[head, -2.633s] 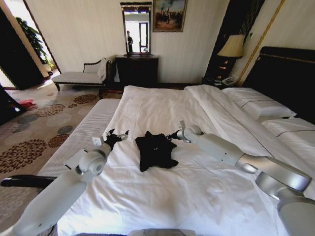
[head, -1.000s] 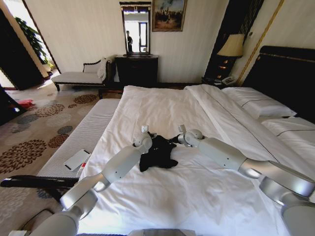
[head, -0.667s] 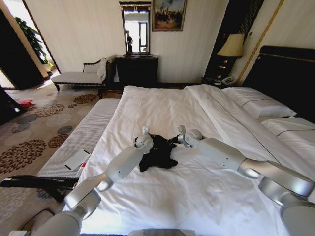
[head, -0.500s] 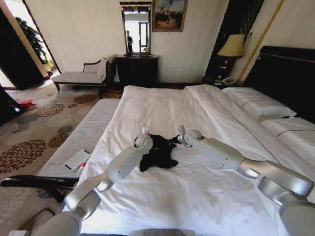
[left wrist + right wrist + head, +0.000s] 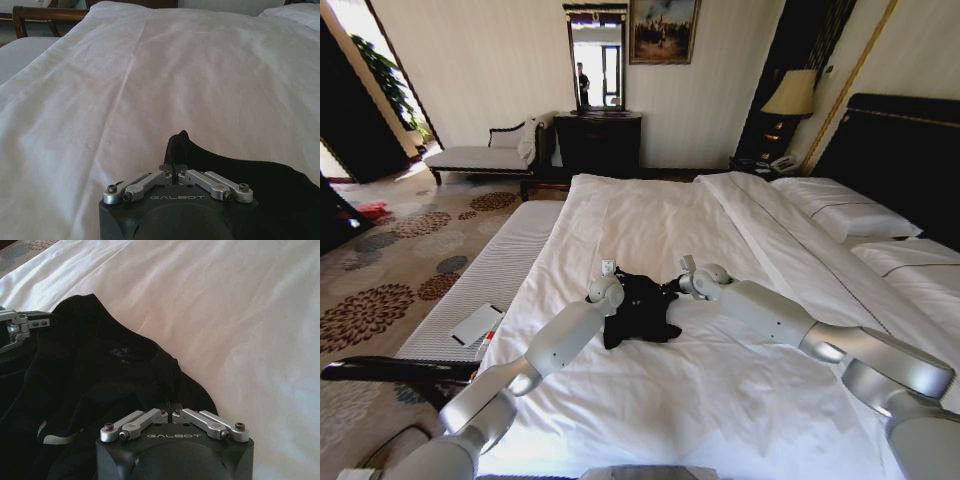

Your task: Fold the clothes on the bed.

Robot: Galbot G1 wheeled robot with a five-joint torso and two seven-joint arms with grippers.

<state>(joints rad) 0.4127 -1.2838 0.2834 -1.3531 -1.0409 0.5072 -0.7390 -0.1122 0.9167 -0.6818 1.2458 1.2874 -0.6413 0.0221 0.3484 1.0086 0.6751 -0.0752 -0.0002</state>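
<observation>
The black T-shirt point(image 5: 642, 310) lies bunched into a soft, lumpy heap near the middle of the frame, on the white sheet of the bed point(image 5: 720, 400), small against the broad, faintly creased mattress. Its matte cloth is rumpled into folds, with a ragged outline spreading toward the lower centre.

The left gripper point(image 5: 610, 283) sits at the shirt's left edge, its pale, smooth arm running down to the lower left of the head view. In the left wrist view its thin metal fingers point(image 5: 172, 170) are pinched together on a raised peak of the black fabric. The right gripper point(image 5: 672, 283) meets the shirt's upper right edge, its glossy grey arm stretching off to the lower right. In the right wrist view its fingers point(image 5: 171, 409) are likewise clenched on a fold of the dark cloth, with the neck opening and a small label just beyond.
</observation>
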